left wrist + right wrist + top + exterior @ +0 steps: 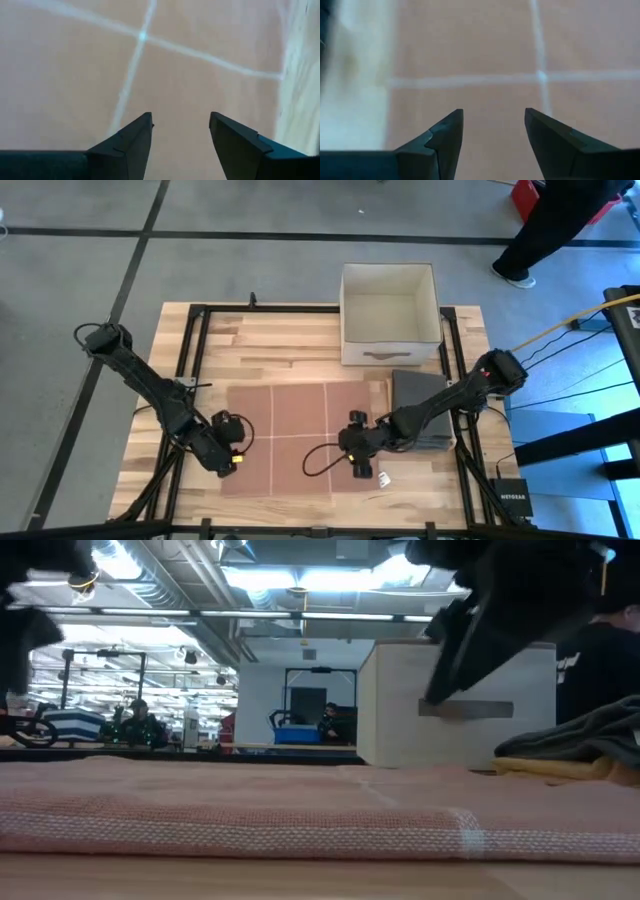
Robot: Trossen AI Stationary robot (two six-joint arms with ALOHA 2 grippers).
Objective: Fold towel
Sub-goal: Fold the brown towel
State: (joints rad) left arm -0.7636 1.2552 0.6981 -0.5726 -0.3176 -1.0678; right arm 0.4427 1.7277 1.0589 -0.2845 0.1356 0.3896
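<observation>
A pinkish-brown towel (pixel 298 438) with pale stripes lies spread flat on the wooden table; the low view shows its near hem (pixel 300 825) resting on the wood. My left gripper (pixel 236 450) hangs open over the towel's near left part, its fingers (pixel 180 117) apart above the cloth with nothing between them. My right gripper (pixel 356 464) is open over the towel's near right part, and its fingers (pixel 494 112) also stand apart above the cloth.
A white open box (pixel 390 312) stands at the far right of the table. A stack of grey folded cloth (pixel 420 408) lies to the right of the towel, with grey and yellow cloth (pixel 580 745) in the low view. A person (pixel 560 220) walks beyond the table.
</observation>
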